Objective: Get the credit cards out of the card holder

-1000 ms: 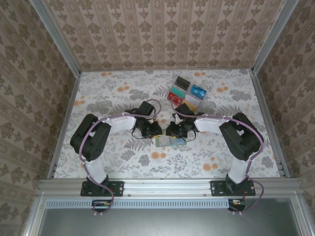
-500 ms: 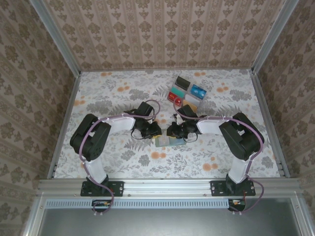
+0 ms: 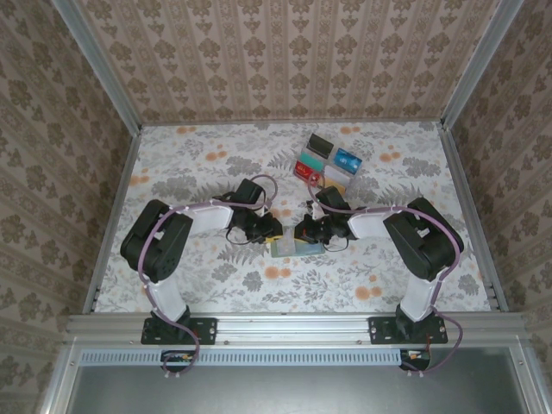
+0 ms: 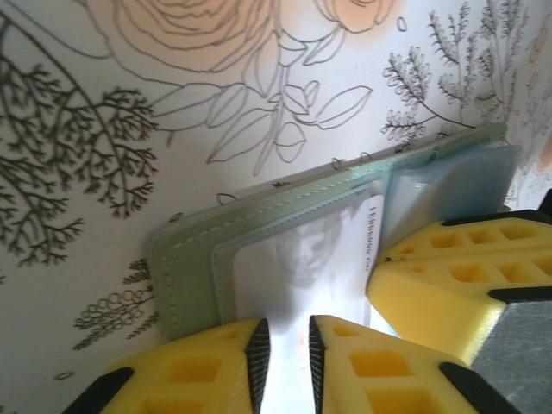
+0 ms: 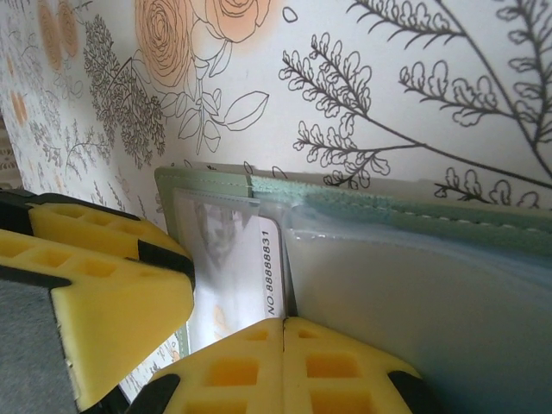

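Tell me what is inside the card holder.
A whitish card with a faint portrait and a printed number sits in a clear pocket of the holder. Its cloudy sleeves hide whether more cards lie deeper.

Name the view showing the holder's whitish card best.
Left wrist: the whitish card shows most of its face. Right wrist gives a narrow strip with its number; top external, too small to tell.

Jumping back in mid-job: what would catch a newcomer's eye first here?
The left gripper and right gripper meet nose to nose over the open card holder at mid-table. Up close, a whitish numbered card sits in its clear pocket beside the right gripper's shut yellow fingers. Colourful credit cards lie clustered farther back, right of centre.
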Motion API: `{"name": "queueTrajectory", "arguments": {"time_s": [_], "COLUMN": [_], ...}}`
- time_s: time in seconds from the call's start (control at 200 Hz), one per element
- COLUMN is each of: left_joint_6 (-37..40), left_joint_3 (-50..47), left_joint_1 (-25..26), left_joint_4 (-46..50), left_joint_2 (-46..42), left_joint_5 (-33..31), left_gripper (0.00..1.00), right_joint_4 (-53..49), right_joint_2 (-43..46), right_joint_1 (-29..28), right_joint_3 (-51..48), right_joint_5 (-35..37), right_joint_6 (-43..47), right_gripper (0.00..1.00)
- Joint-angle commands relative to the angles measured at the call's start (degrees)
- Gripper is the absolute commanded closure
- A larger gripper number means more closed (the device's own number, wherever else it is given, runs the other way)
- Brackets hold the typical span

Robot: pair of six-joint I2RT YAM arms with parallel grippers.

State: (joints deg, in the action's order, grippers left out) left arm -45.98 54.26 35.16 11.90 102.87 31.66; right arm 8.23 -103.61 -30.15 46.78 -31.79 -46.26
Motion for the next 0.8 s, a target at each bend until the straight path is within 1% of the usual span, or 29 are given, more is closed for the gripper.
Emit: {"name": "queueTrajectory", "arguments": {"time_s": [0.0, 0.285, 0.52, 0.615, 0.7, 0.795], "left_joint_6": [3.2, 4.9, 5.2, 5.5, 5.4, 4.9], "left_joint_3": [-0.6, 0.0, -0.4, 0.0, -0.1, -0.7], "left_joint_1": [0.5, -1.0, -1.6, -1.5, -1.5, -1.2], "left_joint_4": [3.4, 4.1, 3.3, 4.1, 4.9, 4.1], "left_joint_2": [1.5, -0.9, -3.6, -4.8, -4.7, -3.3], "left_joint_5": [-1.2, -0.1, 1.2, 0.6, -0.8, -0.7], "left_gripper": [0.72, 0.72, 0.73, 0.73, 0.75, 0.77], "right_joint_4": [2.6, -0.1, 1.1, 1.2, 1.4, 1.9], "right_joint_2": [1.7, 4.9, 3.9, 3.0, 2.4, 1.8], "right_joint_1": [-1.3, -0.6, -0.5, -0.5, -0.5, -0.5], "right_joint_3": [-1.4, -2.3, -2.5, -2.3, -2.2, -2.2], "right_joint_5": [-0.8, 0.5, -0.5, -0.6, -0.5, -0.8], "right_joint_6": [0.9, 3.0, 2.5, 2.2, 1.9, 1.5], "right_gripper": [1.00, 1.00, 1.00, 1.00, 1.00, 1.00]}}
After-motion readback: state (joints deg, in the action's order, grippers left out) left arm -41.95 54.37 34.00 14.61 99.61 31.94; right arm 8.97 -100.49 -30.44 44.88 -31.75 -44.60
